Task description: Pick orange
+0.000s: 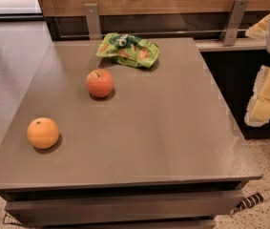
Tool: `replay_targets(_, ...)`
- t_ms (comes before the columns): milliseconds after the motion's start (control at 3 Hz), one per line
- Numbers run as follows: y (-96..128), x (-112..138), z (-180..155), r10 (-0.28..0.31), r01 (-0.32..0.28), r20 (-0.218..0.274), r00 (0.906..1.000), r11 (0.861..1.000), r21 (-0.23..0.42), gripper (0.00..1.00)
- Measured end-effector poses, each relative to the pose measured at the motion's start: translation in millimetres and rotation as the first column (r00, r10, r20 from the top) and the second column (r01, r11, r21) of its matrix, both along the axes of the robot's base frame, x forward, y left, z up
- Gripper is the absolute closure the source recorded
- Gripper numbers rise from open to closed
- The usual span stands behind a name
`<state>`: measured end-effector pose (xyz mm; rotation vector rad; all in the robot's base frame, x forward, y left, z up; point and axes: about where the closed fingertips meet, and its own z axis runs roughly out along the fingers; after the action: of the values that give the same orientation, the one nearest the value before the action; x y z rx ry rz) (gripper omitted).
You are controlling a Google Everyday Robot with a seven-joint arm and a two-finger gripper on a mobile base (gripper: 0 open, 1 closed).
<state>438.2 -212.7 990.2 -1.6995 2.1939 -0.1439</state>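
The orange (43, 133) is round and bright orange with a small dark stem dimple. It sits on the grey table (163, 123) near the front left corner. My gripper (267, 97) is at the right edge of the view, beyond the table's right side, raised and far from the orange. It holds nothing that I can see.
A red-orange apple (99, 83) with a stem sits left of the table's centre. A green snack bag (129, 50) lies at the back edge. A wooden wall with metal brackets (92, 20) stands behind. A cable (254, 200) lies on the floor at the front right.
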Motion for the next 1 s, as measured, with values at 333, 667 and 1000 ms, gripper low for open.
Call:
replay_targets(333,2.3,0.9,-1.3,0.003,-0.003,0.001,1.0,1.0,0.011,0.0)
replay_targets(667,26.3,10.3,-14.1,0.032,-0.033,0.012,0.9994,0.992,0.125,0.0)
replay_targets(1000,59.7,20.8,-44.0,0.087,-0.092,0.03,0.9958,0.955,0.283,0.0)
